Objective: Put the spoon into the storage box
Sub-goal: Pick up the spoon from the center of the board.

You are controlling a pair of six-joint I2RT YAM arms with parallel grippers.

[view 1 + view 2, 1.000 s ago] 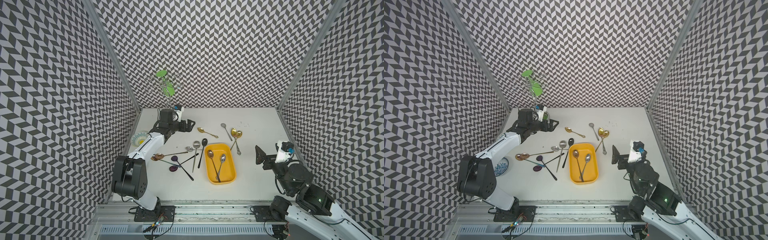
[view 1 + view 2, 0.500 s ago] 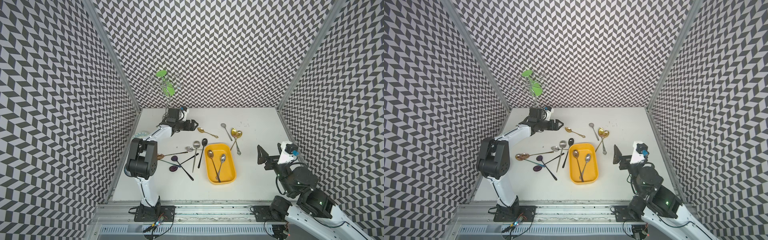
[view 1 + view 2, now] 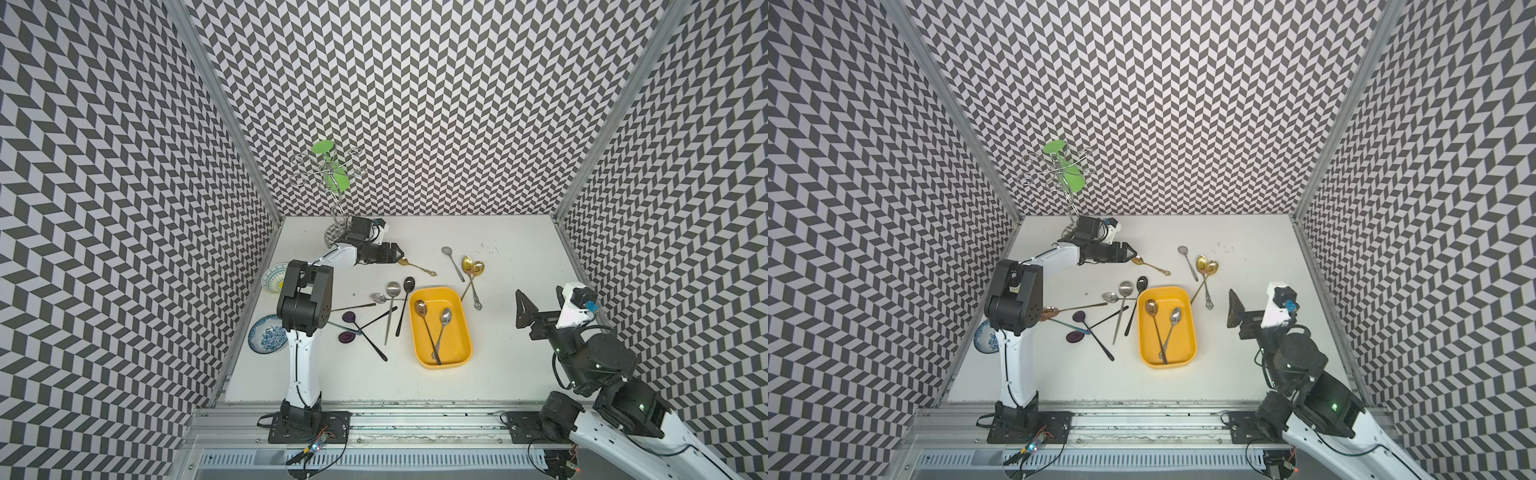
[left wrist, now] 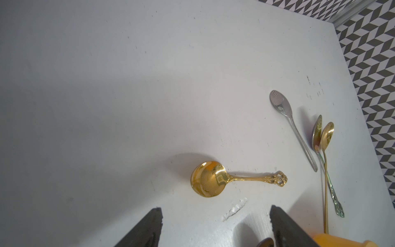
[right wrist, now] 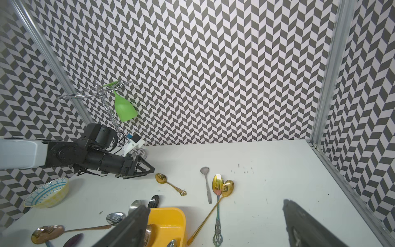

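Note:
The yellow storage box (image 3: 455, 345) (image 3: 1183, 345) lies mid-table with two silver spoons (image 3: 428, 328) inside. A small gold spoon (image 3: 417, 267) (image 4: 210, 178) with an ornate handle lies on the table behind the box. My left gripper (image 3: 397, 253) (image 4: 215, 210) hovers low just left of its bowl, jaws open and empty. The spoon lies ahead of the fingertips, not between them. At the right of the table my right gripper (image 3: 521, 309) (image 5: 215, 205) is raised, open wide and holding nothing.
A silver spoon (image 3: 454, 266) and two long gold spoons (image 3: 473, 274) lie behind the box to the right. Several dark and metal spoons (image 3: 374, 316) cluster left of it. Two patterned bowls (image 3: 272, 277) (image 3: 268, 334) sit by the left wall. A wire rack with a green glass (image 3: 332, 178) stands at the back left.
My left gripper has moved right, closer to the small gold spoon's bowl, with its jaws a little narrower. The left elbow has swung forward. The right arm has shifted slightly.

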